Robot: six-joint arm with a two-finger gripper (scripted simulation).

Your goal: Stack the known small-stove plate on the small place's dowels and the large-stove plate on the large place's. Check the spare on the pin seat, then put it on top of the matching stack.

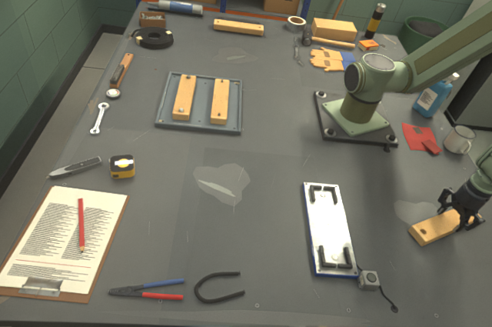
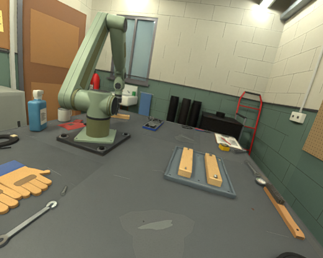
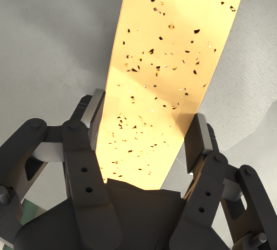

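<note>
My gripper (image 3: 146, 125) is low over the table's right edge. Its two finger pads sit on the long sides of the spare wooden plate (image 1: 436, 227), gripping it near one end. The plate lies flat on the table and reaches away from me. The grey tray (image 1: 200, 102) in the middle of the table carries two wooden plates side by side, one (image 1: 184, 97) on the left and one (image 1: 220, 100) on the right. The white pin seat (image 1: 329, 229) with black corner brackets lies left of my gripper, with nothing on it.
The arm's base (image 1: 359, 116) stands behind the pin seat. A clipboard (image 1: 59, 239), pliers (image 1: 148, 289) and a black curved piece (image 1: 217, 287) lie along the near edge. A red cloth (image 1: 418, 137) and a mug (image 1: 459, 139) sit behind my gripper.
</note>
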